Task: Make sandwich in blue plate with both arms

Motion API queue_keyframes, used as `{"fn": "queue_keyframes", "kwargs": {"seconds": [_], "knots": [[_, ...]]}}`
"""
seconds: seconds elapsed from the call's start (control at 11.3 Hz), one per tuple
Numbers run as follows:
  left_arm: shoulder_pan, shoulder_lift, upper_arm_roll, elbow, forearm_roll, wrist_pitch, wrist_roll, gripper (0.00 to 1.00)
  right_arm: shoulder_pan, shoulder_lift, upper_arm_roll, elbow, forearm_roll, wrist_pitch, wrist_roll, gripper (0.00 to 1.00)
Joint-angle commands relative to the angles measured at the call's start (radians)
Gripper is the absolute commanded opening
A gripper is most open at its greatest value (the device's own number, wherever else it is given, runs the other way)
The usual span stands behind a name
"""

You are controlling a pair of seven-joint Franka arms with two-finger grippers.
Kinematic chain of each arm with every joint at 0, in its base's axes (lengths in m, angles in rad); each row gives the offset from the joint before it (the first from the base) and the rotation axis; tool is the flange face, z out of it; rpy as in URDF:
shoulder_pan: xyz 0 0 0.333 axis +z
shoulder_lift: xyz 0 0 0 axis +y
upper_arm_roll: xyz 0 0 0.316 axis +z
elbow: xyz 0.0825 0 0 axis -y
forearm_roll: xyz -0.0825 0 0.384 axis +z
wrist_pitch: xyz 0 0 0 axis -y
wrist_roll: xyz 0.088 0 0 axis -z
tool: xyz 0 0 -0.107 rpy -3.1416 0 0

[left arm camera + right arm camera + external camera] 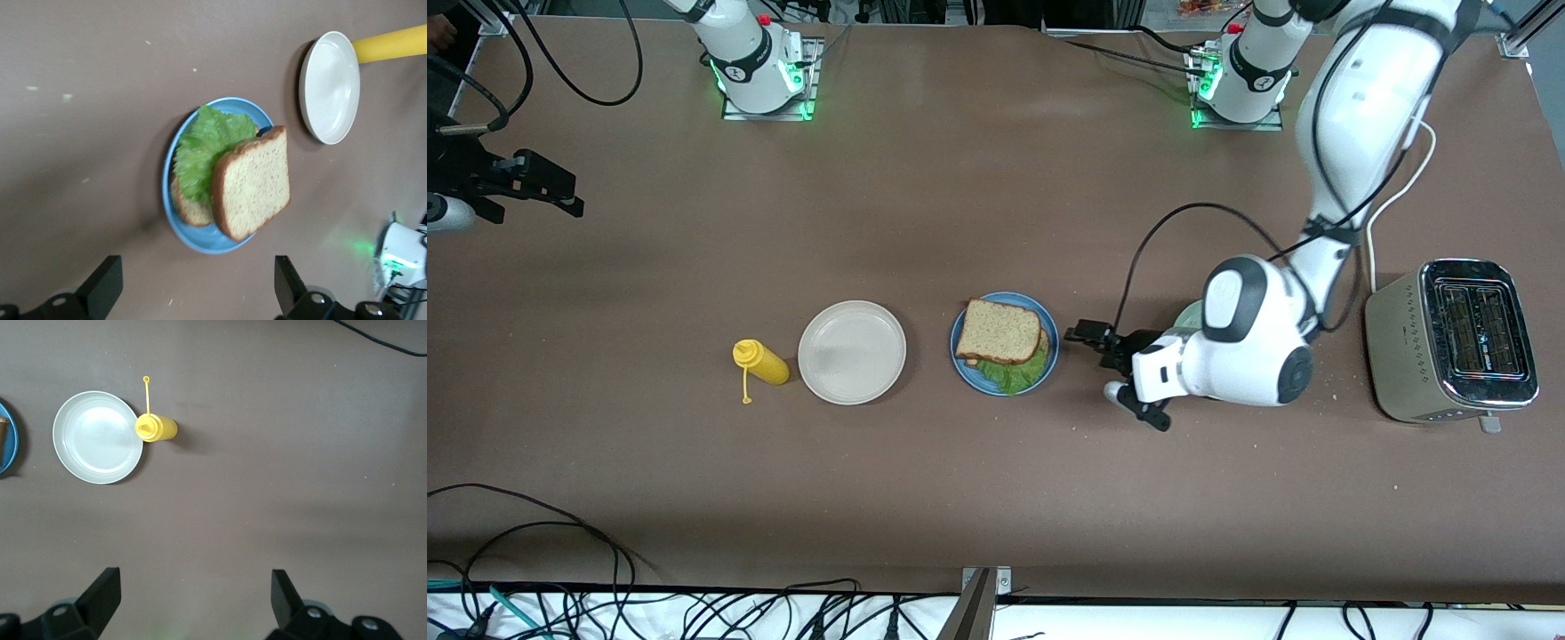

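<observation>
A: Sandwich (pixel 1003 335) on the blue plate (pixel 1053 331), near the middle of the brown matte desk (pixel 960 498). What is it made of?

B: Two square slices of speckled brown bread with darker crust, the top one skewed, and ruffled green lettuce (pixel 1014 373) sticking out toward the front-camera edge. The plate is round, smooth plastic with a raised rim.

A: And the arms?

B: The left end effector (pixel 1116 369) is raised above the desk just beside the plate, toward the left arm's end, fingers apart and holding nothing. The right end effector (pixel 574 203) waits high by the right arm's end, fingers also apart.

A: Anything else?

B: A glossy beige-white plate (pixel 852 352), a yellow squeeze bottle (pixel 761 362) lying beside it, and a boxy metal toaster (pixel 1449 342).
</observation>
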Motion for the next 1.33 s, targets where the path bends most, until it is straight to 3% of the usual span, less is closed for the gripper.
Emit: {"fn": "queue_keyframes", "kwargs": {"seconds": [0.0,0.35,0.71,0.98,1.06,1.24], "knots": [[0.054,-0.152,0.013,-0.023,0.195,-0.149,-0.068,1.0,-0.003,0.006,-0.006,0.02,0.017,-0.023,0.004,1.0],[0.126,-0.315,0.027,-0.021,0.358,-0.34,-0.098,1.0,-0.003,0.005,-0.006,0.02,0.017,-0.023,0.004,1.0],[0.131,-0.529,0.03,-0.023,0.51,-0.428,-0.323,1.0,-0.003,0.006,-0.006,0.02,0.017,-0.023,0.004,1.0],[0.085,-0.617,0.117,-0.044,0.498,-0.431,-0.319,1.0,-0.003,0.006,-0.006,0.02,0.017,-0.023,0.004,1.0],[0.059,-0.654,0.174,-0.088,0.483,-0.426,-0.318,1.0,-0.003,0.005,-0.006,0.02,0.017,-0.023,0.004,1.0],[0.014,-0.729,0.202,-0.182,0.498,-0.4,-0.328,1.0,-0.003,0.006,-0.006,0.02,0.017,-0.023,0.004,1.0]]}}
